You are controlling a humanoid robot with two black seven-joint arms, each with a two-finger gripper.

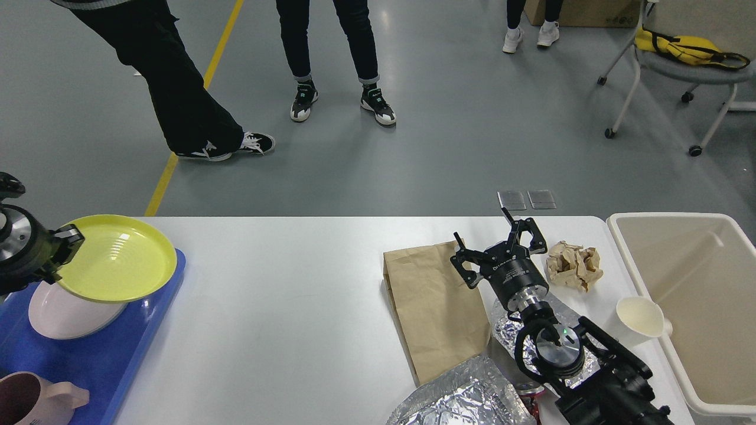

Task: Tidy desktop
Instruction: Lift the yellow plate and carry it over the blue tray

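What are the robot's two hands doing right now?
Left gripper: shut on the yellow plate, above the blue tray.
Right gripper: open, holding nothing.

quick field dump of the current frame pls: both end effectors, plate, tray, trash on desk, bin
left end effector: shut on yellow plate, plate over pink plate
right end effector: open, empty, above desktop
blue tray: pink plate, pink mug
trash on desktop: paper bag, crumpled paper, foil
beige bin: looks empty
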